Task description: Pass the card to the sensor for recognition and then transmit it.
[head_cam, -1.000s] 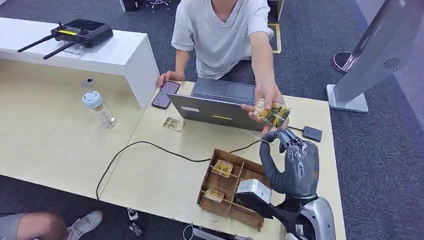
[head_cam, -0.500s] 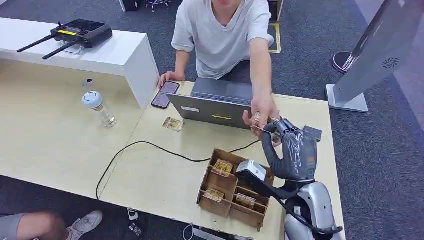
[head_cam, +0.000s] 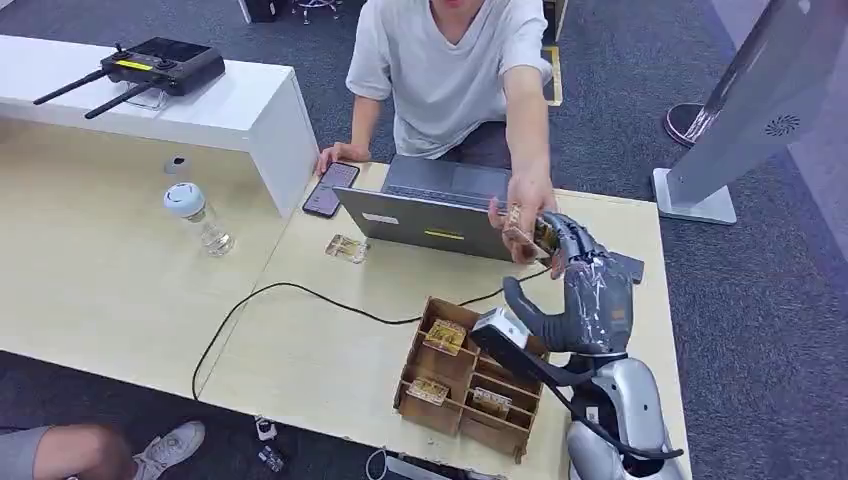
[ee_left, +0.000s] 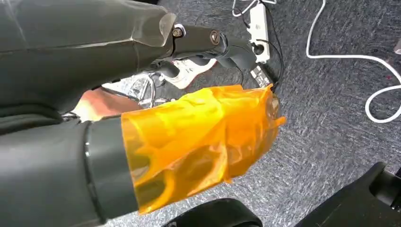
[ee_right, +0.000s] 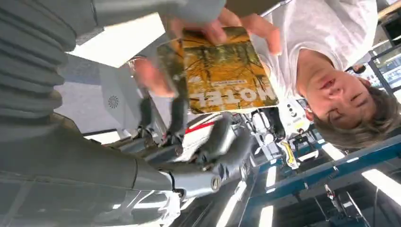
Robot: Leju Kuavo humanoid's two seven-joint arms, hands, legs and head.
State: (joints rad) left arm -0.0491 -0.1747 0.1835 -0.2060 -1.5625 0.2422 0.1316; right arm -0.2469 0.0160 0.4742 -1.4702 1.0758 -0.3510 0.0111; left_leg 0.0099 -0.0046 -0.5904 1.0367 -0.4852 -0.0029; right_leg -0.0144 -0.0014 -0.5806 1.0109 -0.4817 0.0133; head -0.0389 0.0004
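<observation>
A yellow-printed card (head_cam: pixel 528 228) (ee_right: pixel 227 71) is held over the desk by a person's hand (head_cam: pixel 520 205), just in front of the laptop. My right hand (head_cam: pixel 585 290) reaches up to it. Its dark fingers (ee_right: pixel 177 111) touch the card's near edge, while the thumb (head_cam: pixel 520 300) stands spread well apart from it. The small black sensor pad (head_cam: pixel 632 266) lies on the desk just behind my right hand, partly hidden by it. My left hand (ee_left: pixel 189 94) hangs over the carpet, its thumb wrapped in orange film, holding nothing.
A wooden compartment tray (head_cam: pixel 440 405) with several cards sits below my right hand. An open laptop (head_cam: pixel 430 225), a phone (head_cam: pixel 330 188), a loose card (head_cam: pixel 347 248), a black cable (head_cam: pixel 300 292) and a bottle (head_cam: pixel 195 215) lie on the desk. A white kiosk (head_cam: pixel 740 110) stands at the right.
My right hand has risen toward the person's hand and its thumb has opened away from the fingers. The person's hand has stayed at the card.
</observation>
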